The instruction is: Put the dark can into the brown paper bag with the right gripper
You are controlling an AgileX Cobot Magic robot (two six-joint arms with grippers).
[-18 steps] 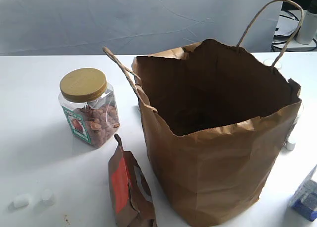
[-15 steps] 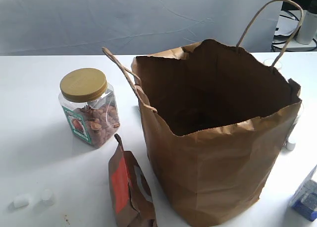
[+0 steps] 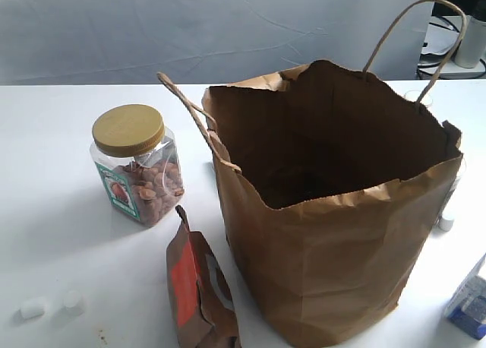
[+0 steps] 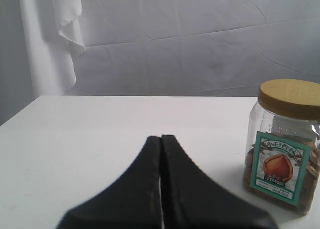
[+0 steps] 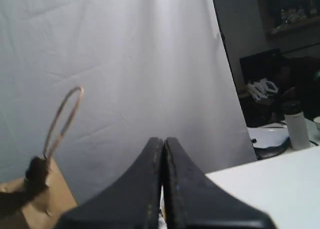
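Observation:
The brown paper bag [image 3: 334,234] stands open in the middle of the white table, its two cord handles upright. One handle [image 5: 62,119] and a bag corner also show in the right wrist view. A small silvery ringed rim [image 3: 418,97] peeks from behind the bag's far right edge. It may be the dark can's top, but I cannot tell. My right gripper [image 5: 163,139] is shut with nothing in it, near the bag's handle. My left gripper [image 4: 161,137] is shut and empty, well above the table beside the nut jar [image 4: 285,144]. Neither gripper appears in the exterior view.
A clear nut jar [image 3: 137,166] with a tan lid stands left of the bag. A small brown pouch [image 3: 196,287] with a red label leans at the bag's front left. Small white pieces [image 3: 32,308] lie front left. A blue-white carton [image 3: 471,302] sits front right.

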